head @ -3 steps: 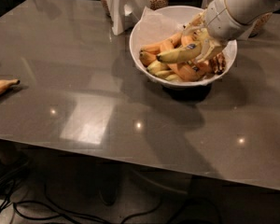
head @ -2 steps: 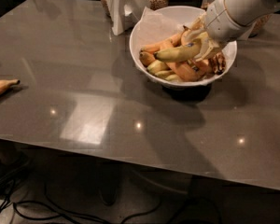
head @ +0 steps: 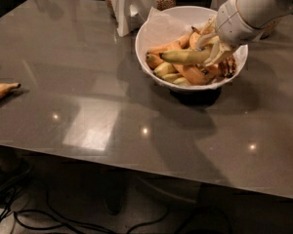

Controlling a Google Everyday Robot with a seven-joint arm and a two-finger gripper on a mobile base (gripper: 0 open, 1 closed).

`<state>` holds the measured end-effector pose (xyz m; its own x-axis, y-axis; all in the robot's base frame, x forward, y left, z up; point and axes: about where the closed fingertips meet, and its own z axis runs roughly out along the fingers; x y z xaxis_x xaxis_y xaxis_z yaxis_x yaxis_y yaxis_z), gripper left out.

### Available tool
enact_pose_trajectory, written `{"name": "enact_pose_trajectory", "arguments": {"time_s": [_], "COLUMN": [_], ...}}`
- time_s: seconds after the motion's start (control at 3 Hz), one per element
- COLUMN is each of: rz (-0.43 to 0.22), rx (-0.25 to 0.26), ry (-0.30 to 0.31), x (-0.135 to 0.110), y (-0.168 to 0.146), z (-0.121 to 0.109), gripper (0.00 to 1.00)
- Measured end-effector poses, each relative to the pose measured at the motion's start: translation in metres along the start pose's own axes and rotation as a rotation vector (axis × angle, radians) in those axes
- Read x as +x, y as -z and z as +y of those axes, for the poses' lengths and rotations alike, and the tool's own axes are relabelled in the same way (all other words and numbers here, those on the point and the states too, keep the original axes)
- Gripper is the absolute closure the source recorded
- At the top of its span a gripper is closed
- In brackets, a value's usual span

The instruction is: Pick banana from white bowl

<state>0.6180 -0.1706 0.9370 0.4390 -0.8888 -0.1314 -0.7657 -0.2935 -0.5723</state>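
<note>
Step in hand: lifting the banana (head: 183,57) from the white bowl (head: 185,9). Raise it slowly and straight up, so that its free left end clears the orange-toned bananas (head: 195,74) beneath. Tool: gripper (head: 211,51), over the bowl's right half, fingers closed narrowly on the banana's right end, holding nothing else.

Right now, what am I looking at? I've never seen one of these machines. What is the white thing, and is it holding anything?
The white thing is a robot's single arm, ending in a hand with several fingers. One camera looks down on a grey table; where it is mounted is not on record. The hand is down in the white bowl of bananas, right at the long greenish-yellow banana lying on top. It is gripping it. A loose banana lies at the picture's left edge.
</note>
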Motion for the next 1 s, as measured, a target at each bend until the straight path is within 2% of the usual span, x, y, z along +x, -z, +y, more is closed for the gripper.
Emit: {"name": "enact_pose_trajectory", "arguments": {"time_s": [0.67,1.0], "rz": [-0.005,-0.031], "rx": [0.025,0.04], "ry": [-0.058,-0.095], "x": [0.005,0.002], "y": [0.04,0.077], "z": [0.008,0.012], "gripper": [1.0,1.0]}}
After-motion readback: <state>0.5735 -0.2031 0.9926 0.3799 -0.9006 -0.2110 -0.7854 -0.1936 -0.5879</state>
